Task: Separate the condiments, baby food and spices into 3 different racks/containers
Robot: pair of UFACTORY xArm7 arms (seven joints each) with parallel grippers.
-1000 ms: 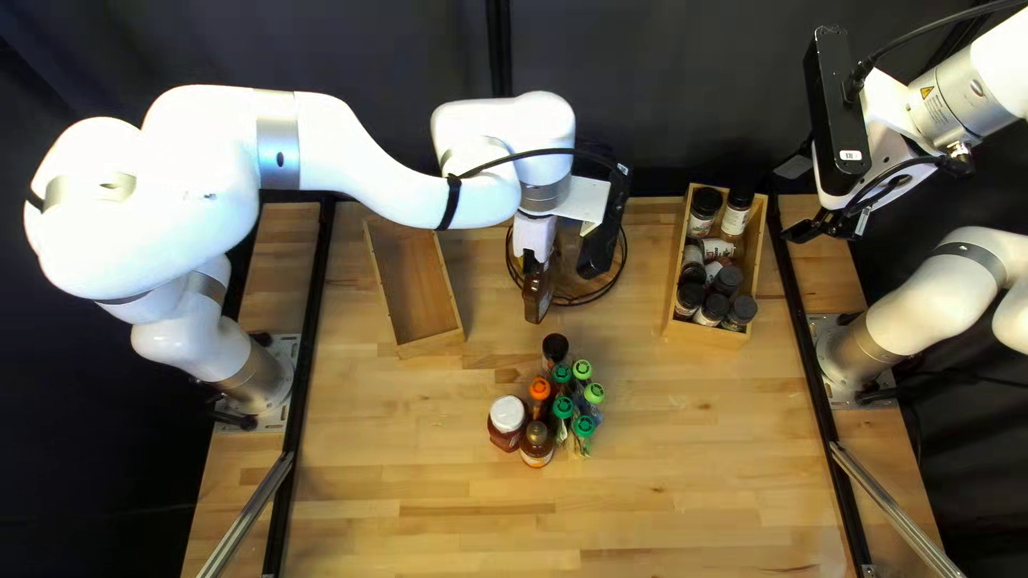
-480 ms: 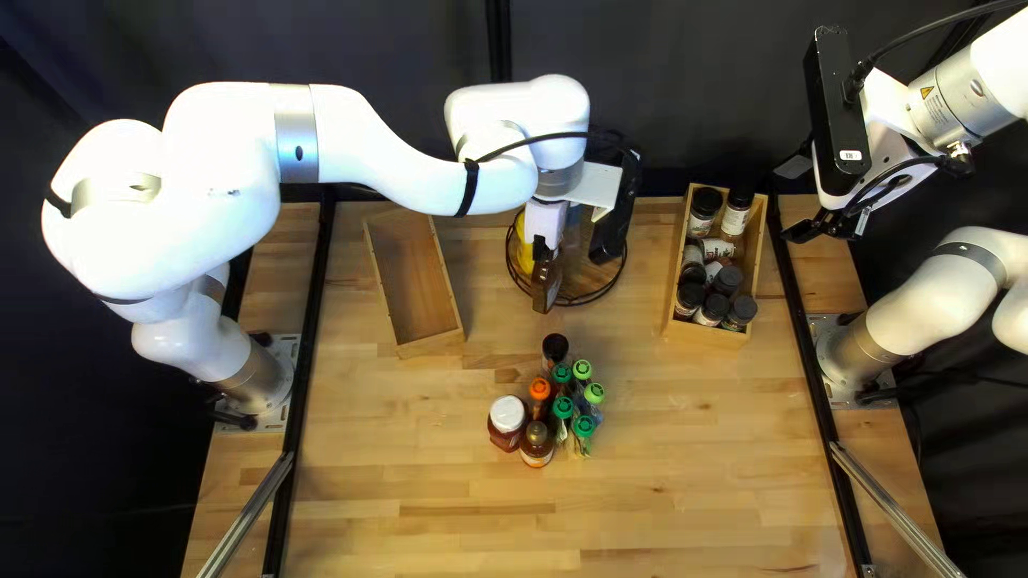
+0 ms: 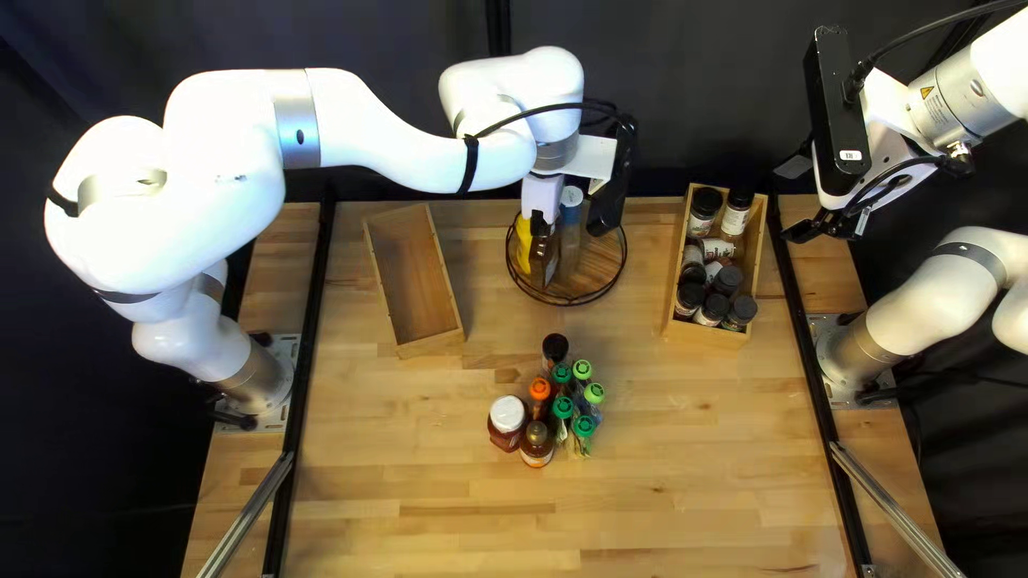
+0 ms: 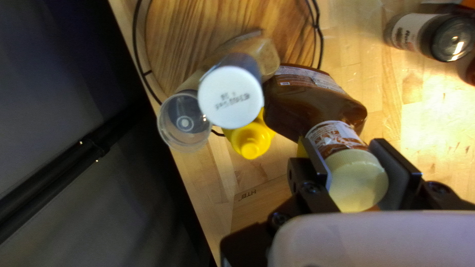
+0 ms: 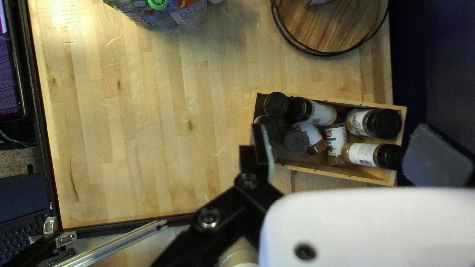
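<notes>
On the left the crate (image 3: pixel 431 344) is standing ready, likely for baby food. The jar (image 3: pixel 507 423) is waiting on the table (image 3: pixel 685 482), probably for the condiment rack. In the round rack (image 3: pixel 568 304) the yellow bottle (image 4: pixel 251 141) is standing, and there the left gripper (image 4: pixel 344 148) is clenching the brown bottle (image 4: pixel 314 99) near its cap. So the condiment step is being worked, and the next move is calling for settling that base, then spreading the fingers and rising without tipping the white-capped bottle (image 4: pixel 231 96). Nearer the table's middle the pouches (image 3: pixel 585 427) are waiting their turn. Further right, the box (image 3: pixel 707 335) is holding spices (image 3: pixel 711 307), while the right gripper (image 5: pixel 339 136) is hanging released, gripping nothing
</notes>
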